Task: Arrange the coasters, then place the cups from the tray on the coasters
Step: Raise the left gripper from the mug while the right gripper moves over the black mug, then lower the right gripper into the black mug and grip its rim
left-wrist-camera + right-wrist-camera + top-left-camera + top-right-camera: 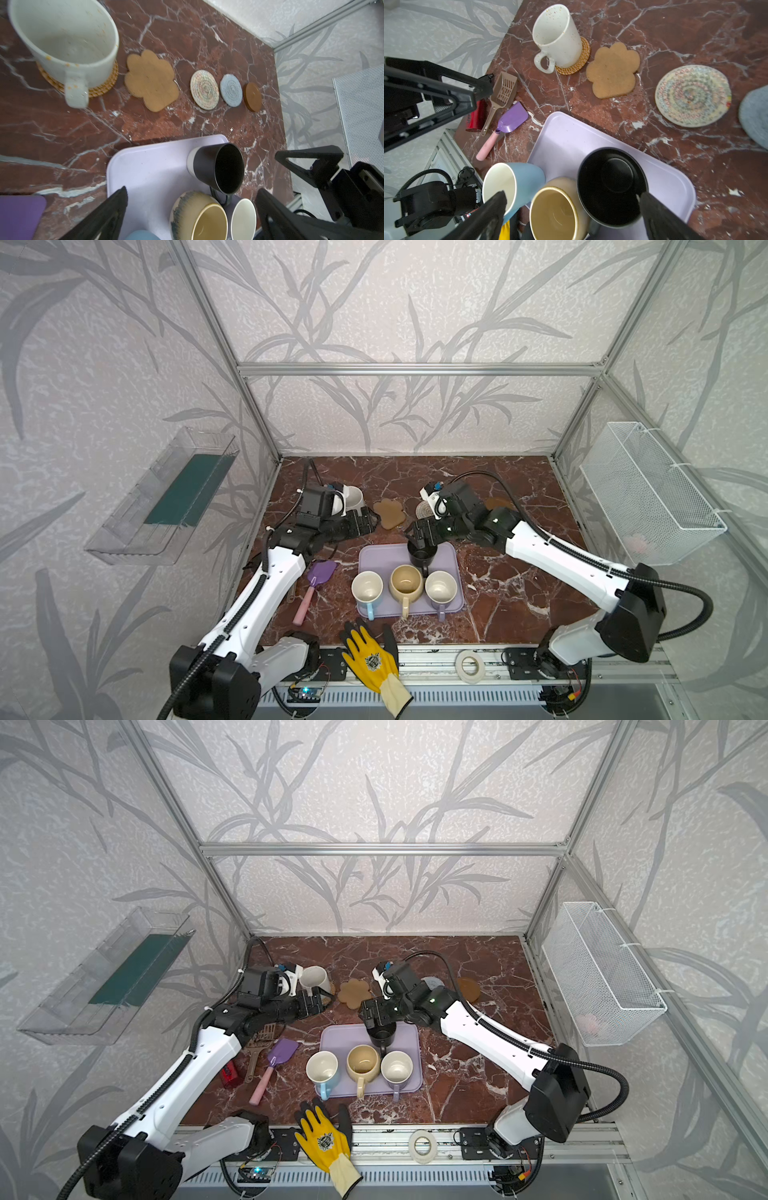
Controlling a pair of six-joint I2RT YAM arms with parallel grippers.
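- Coasters look arranged: beyond the tray's [566,135] far edge lies a row on the desk [498,593], namely the orange rattan coaster [584,58], paw coaster [613,69], cream rope coaster [692,95], grey-blue coaster [231,89] and brown disc [253,96].
- The white mug [556,37] stands upright on the orange rattan coaster, past the tray's far left corner, so I judge one cup of five placed.
- On the tray are the black mug [612,187] at its far edge, and the light blue mug [527,176], cream-yellow mug [554,212] and lavender mug [440,591] along its near edge.
- The left hand [192,192] is spread wide and empty, between the white mug and the tray.
- The right hand [572,197] is spread wide and holds nothing, poised at the black mug.
- Step in hand, as I read it: fetching the black mug.
- Next move calls for closing on the black mug's wall without knocking the cream-yellow mug just beside it, then lifting it clear of the tray's rim toward a free coaster.
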